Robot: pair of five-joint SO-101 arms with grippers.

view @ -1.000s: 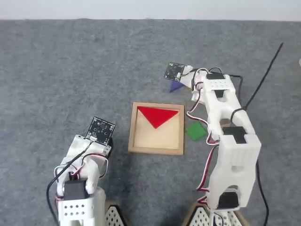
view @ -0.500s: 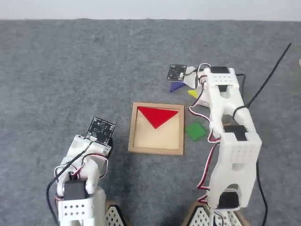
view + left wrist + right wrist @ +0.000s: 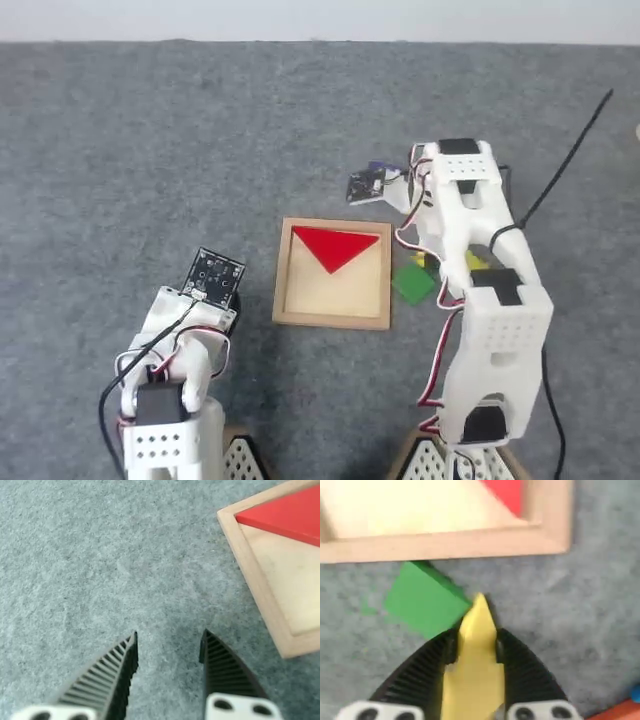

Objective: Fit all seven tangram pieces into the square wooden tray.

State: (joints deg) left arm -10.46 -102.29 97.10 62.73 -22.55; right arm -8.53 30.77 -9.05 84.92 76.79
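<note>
**Hazards.** The yellow flat tangram piece [image 3: 476, 680] is clamped edge-on between the narrowly parted jaws of the right gripper [image 3: 476, 634], with its pointed tip projecting past the fingertips. That tip is seen close to a corner of the green square tile [image 3: 422, 605], which lies on the mat just beside the tray's outer wall. If the piece were lowered here, the tip is judged likely to catch the green tile or the rim. The piece could then be twisted in the grip or dropped outside the tray. A slanted release could leave it propped on the wall instead of lying flat.

**Materials.**
- Square tray of pale wood [image 3: 332, 321]: raised rim, smooth floor, mostly bare.
- Red triangular piece [image 3: 333, 245]: flat, matt, seated along one wall with its apex pointed inward.
- Grey felt-like mat [image 3: 150, 150]: fibrous, soft.
- Left gripper [image 3: 169, 637]: black ribbed jaws set moderately apart, nothing held, positioned over the mat near a tray corner.
</note>
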